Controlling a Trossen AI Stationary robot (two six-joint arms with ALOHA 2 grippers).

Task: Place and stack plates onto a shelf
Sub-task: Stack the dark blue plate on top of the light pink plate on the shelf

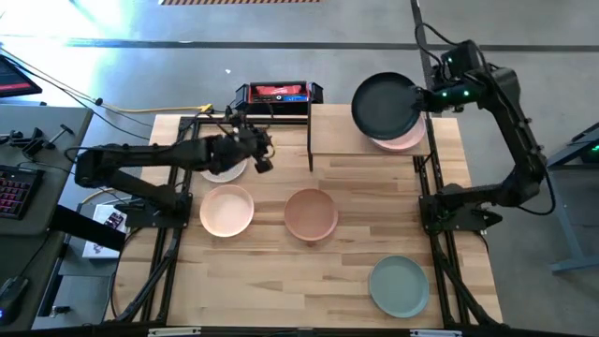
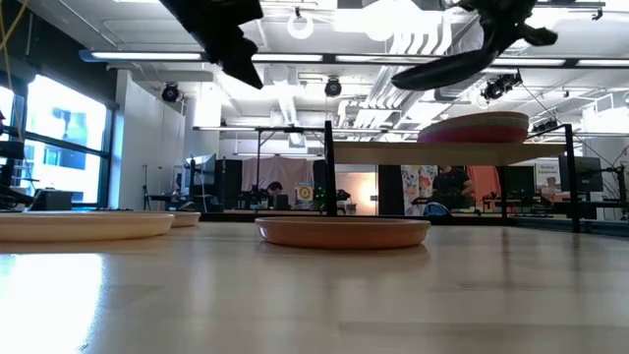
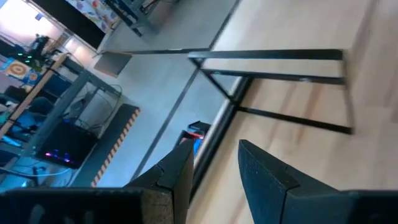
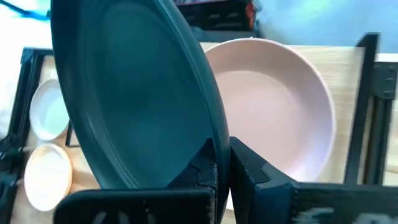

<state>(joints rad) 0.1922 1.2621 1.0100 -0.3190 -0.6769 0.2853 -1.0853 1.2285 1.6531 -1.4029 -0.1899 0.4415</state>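
Plank surface (image 1: 328,281) first: it carries the shelf (image 1: 337,131) at its far edge, and the shelf's light panel stands on thin black posts so plates can pile on top. On that panel a pale pink plate (image 1: 404,140) already lies, directly beneath the right hand (image 1: 423,96), which is pressed together on the rim of the dark slate plate (image 1: 384,105). The slate plate hangs tilted above the pink one rather than flat, a grip by the edge that leaves its underside free to settle; my reading is that it is being brought in to stack there, and it has not touched down. Away from that hand, out on the open surface, wait the plates not yet shelved: a pale green plate (image 1: 400,285) at the near right, a tan plate (image 1: 311,213) in the middle, a peach plate (image 1: 226,210) beside it, and a cream plate (image 1: 223,168) farther back. The left hand (image 1: 262,154) hovers just past the cream plate's edge with its fingers (image 3: 264,180) spread and nothing between them, seemingly placed to take that plate next. It faces the shelf's bare left half.
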